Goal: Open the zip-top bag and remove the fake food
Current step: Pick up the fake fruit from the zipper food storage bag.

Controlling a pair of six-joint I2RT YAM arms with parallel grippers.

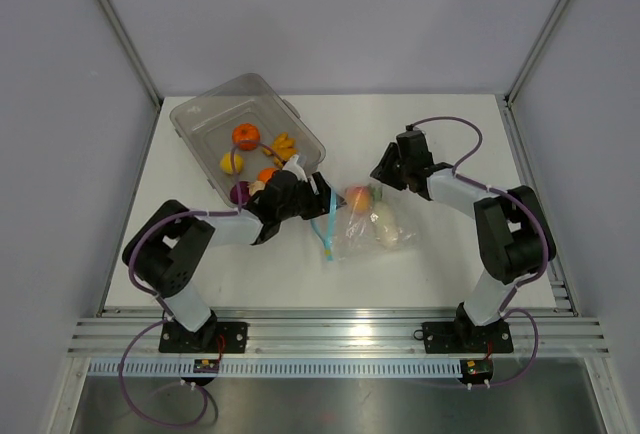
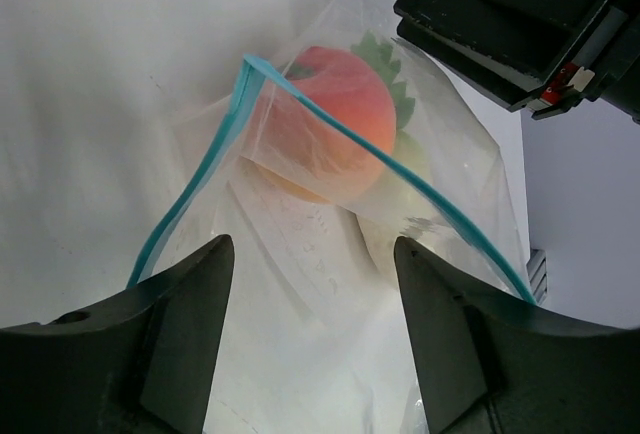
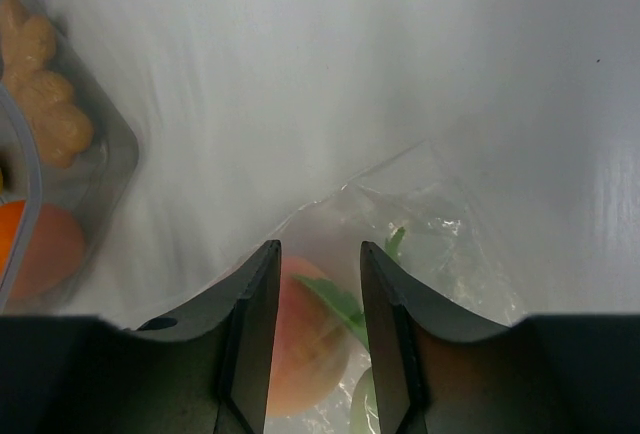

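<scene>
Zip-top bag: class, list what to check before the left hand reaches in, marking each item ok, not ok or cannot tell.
1. Clear crinkly zip-top bag mouth parted: ok.
2. Left hand open: ok.
3. Peach-coloured toy fruit visible through the mouth: ok.
4. Right hand gripping the bag: not ok, jaws apart above it.
5. White toy vegetable reachable behind the peach: cannot tell.

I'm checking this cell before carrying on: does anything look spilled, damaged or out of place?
Nothing stands out. The zip-top bag lies on the table, its mouth gaping, a peach and a white piece inside; other toy foods sit in the clear tub.
</scene>
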